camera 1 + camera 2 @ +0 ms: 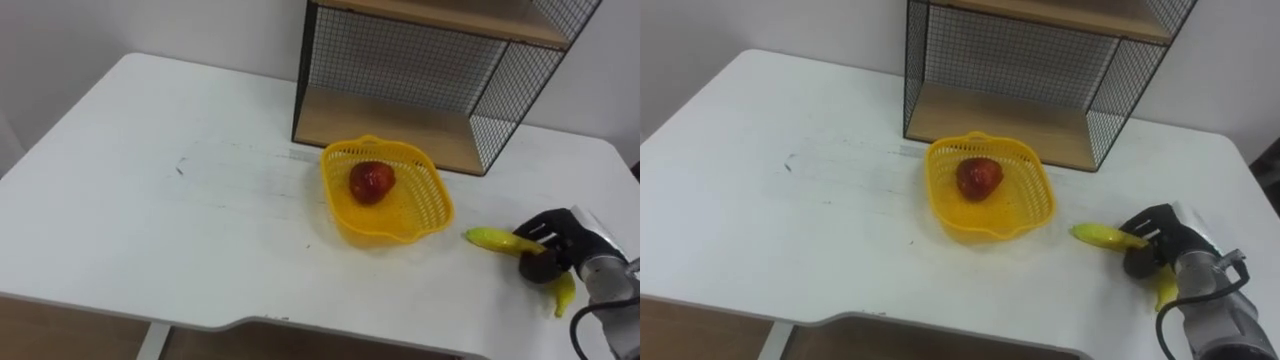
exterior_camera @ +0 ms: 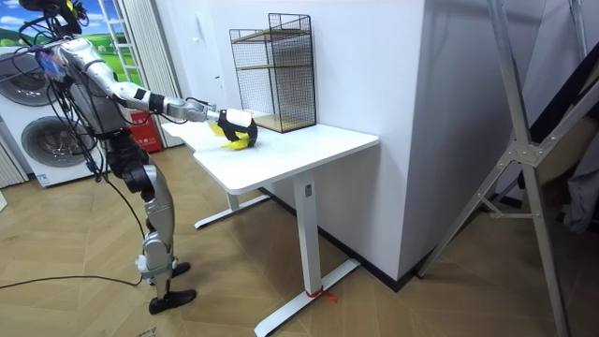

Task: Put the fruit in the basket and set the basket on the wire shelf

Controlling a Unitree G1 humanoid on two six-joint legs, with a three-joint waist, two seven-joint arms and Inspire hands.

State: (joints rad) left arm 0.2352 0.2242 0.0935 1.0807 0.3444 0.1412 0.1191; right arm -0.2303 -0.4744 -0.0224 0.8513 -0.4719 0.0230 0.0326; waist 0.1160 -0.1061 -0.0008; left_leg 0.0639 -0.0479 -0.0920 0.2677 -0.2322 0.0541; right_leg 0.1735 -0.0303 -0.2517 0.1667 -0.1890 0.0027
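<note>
Curling round a banana [image 1: 490, 238], the right hand [image 1: 553, 240] sits well to the right of the yellow basket [image 1: 422, 214], near the tabletop's [image 1: 150, 200] right edge. Its dark fingers are bent over the middle of the banana. One yellow end pokes out towards the basket and the other curves away from it, towards the robot. Whether the banana is resting on the tabletop or is just clear of it cannot be told.

The basket stands upright on the tabletop, apart from the banana and the hand. It is a shallow plastic one with a wavy rim and latticed walls. One round red fruit [image 1: 371, 182] lies in it, a little behind its centre.

Right behind the basket stands the wire shelf [image 1: 400, 60], a black mesh frame with wooden boards. Its lower board [image 1: 410, 128] is just beyond the basket's far rim and has nothing on it. To the left of the basket the white surface carries only some faint grey scuff marks.

In the room view the robot stands upright at the long front side of the tabletop, its right arm stretched out level over the top. The hand and its yellow fruit are just in front of the wire shelf.
</note>
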